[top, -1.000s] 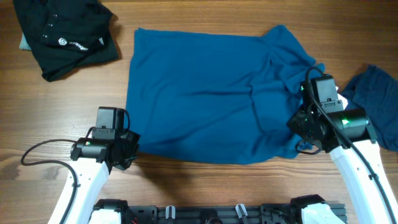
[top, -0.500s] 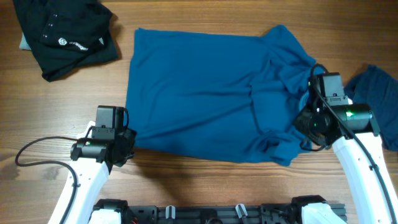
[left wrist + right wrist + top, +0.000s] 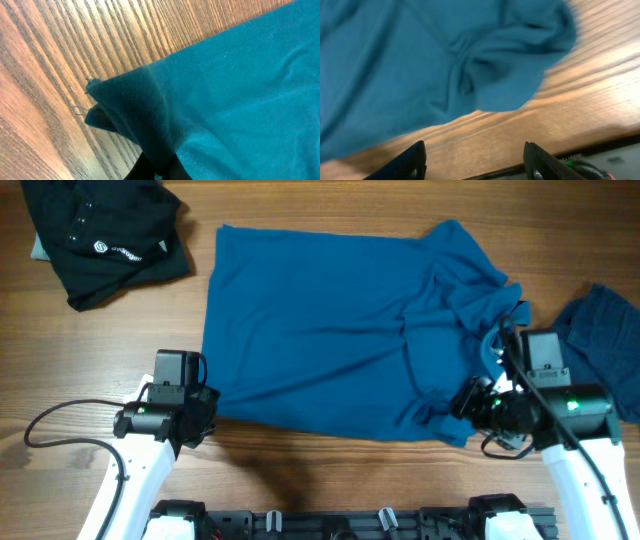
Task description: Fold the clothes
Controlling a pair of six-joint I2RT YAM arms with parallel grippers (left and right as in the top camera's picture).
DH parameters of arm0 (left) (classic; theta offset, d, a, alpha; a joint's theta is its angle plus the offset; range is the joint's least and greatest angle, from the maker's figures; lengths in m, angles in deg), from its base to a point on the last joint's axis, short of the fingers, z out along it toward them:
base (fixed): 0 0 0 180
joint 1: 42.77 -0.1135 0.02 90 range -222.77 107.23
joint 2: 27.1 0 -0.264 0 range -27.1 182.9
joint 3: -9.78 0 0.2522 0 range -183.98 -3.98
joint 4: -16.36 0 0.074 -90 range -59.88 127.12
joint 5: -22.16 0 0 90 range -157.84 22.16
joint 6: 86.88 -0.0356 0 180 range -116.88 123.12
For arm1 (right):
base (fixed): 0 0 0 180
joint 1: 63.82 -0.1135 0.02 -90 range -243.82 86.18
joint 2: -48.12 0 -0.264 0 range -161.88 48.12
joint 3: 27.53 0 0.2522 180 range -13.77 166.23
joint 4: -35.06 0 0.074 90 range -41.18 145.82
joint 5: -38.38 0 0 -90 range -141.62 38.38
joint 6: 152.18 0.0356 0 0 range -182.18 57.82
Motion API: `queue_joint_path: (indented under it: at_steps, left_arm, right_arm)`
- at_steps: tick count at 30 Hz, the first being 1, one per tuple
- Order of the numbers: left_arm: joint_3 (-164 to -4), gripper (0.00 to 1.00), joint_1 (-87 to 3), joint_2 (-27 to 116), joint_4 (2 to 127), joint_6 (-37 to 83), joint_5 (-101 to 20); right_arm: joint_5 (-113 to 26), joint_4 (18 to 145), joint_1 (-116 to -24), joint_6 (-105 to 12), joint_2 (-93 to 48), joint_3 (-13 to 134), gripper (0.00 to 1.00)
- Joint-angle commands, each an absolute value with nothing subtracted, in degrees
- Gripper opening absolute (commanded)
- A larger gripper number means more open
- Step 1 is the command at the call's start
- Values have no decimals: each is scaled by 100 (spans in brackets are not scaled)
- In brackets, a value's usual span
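Observation:
A mid-blue T-shirt (image 3: 330, 330) lies spread over the middle of the table, wrinkled along its right side. My left gripper (image 3: 207, 416) is shut on its near-left corner. In the left wrist view the fabric (image 3: 225, 90) is pinched between the dark fingertips of the left gripper (image 3: 159, 167) and lifts off the wood. My right gripper (image 3: 466, 402) stands open beside the shirt's bunched near-right corner (image 3: 440, 415). In the right wrist view the right gripper (image 3: 474, 147) hangs over bare wood with nothing between its fingers, and the bunched corner (image 3: 510, 75) lies ahead of it. A darker blue garment (image 3: 605, 340) lies at the right edge.
A black garment (image 3: 105, 230) with a white logo is heaped at the far left corner. The table's near edge (image 3: 600, 145) runs well behind the right gripper's fingers. Bare wood (image 3: 300, 475) shows between the two arms.
The right gripper has opened and let go of the shirt's near-right corner, which now lies bunched on the table. The right arm drew back toward the near edge. The left arm held still.

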State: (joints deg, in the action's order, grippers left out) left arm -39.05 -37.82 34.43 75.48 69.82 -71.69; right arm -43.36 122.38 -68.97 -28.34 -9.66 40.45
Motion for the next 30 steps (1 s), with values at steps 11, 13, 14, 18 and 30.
queue_joint_path:
  at_steps: [11, 13, 14, 18, 30]
  left_arm:
    - [-3870, 4, -3817, 3419, 7596, 6916, -7368]
    - [-3870, 4, -3817, 3419, 7594, 6916, -7368]
    - [-3870, 4, -3817, 3419, 7592, 6916, -7368]
    - [-3870, 5, -3817, 3419, 7596, 6914, -7368]
    - [-3870, 5, -3817, 3419, 7594, 6916, -7366]
  right_arm:
    - [-5383, 11785, -8755, -729, -1691, 3068, 62]
    - [-5705, 11676, -9045, -307, -1905, 3068, 63]
    - [-5823, 11600, -9157, -161, -2037, 3068, 64]
    - [-6236, 11477, -9404, 283, -2616, 3068, 64]
    - [-6575, 11545, -9408, 707, -3374, 3177, 66]
